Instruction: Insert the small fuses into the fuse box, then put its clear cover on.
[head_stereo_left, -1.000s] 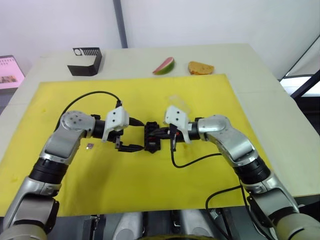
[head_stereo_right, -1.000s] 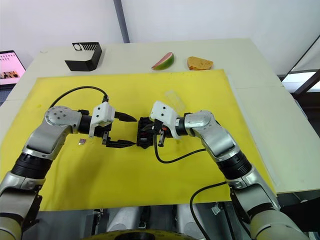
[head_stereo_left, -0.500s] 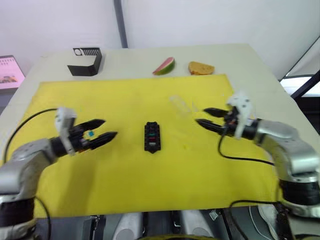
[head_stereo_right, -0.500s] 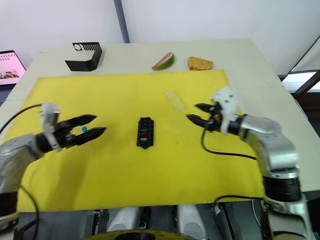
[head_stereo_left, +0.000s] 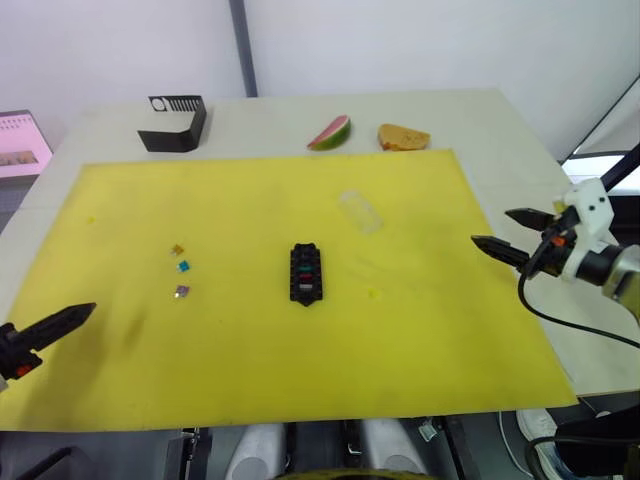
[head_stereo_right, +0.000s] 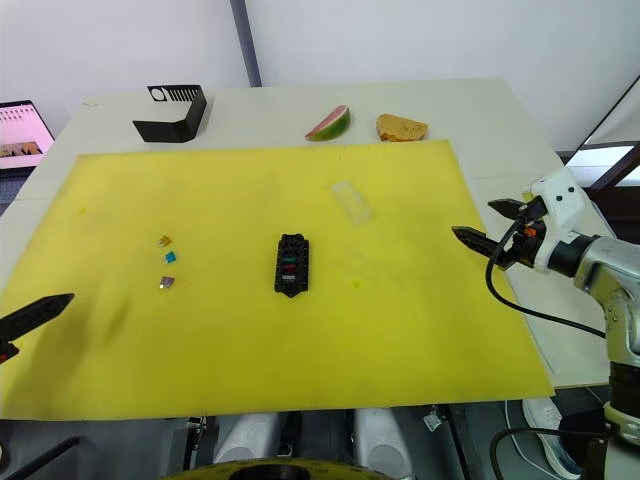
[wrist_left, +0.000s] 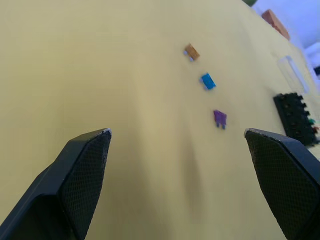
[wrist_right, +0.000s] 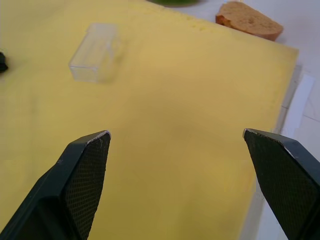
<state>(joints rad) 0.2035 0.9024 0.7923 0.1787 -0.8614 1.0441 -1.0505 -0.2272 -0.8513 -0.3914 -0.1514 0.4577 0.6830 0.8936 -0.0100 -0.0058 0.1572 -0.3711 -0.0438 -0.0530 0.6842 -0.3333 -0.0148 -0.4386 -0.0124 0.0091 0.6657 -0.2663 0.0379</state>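
Fuse box: a small black block lying near the middle of the yellow mat, long side running 12 to 6 o'clock. Some coloured fuses are seen seated in its slots; how many slots are free cannot be told.

Loose fuses: three lie on the mat at 9 o'clock of the fuse box, well apart from it, in a short column: amber fuse farthest, teal fuse in the middle, purple fuse nearest.

Clear cover: lying flat on the mat at about 1 o'clock of the fuse box, apart from it and faint against the yellow.

Left gripper: low over the near left part of the mat, fingers spread wide, nothing held. The three loose fuses are seen ahead of it.

Right gripper: at the mat's right edge, about 3 o'clock of the fuse box, fingers spread, nothing held.

Step in hand: judged to be picking up a loose fuse with the left gripper. The purple one is nearest. A grip by the plastic body, blades pointing down, is advised, with the neighbours left undisturbed.

Risk: the fuses are tiny and lie flat, so one may be pushed aside instead of pinched.

Open room: bare mat lies all round the fuse box and between it and the fuses.

Edges: a black holder, a melon slice and a piece of bread sit beyond the far edge, clear of the work.
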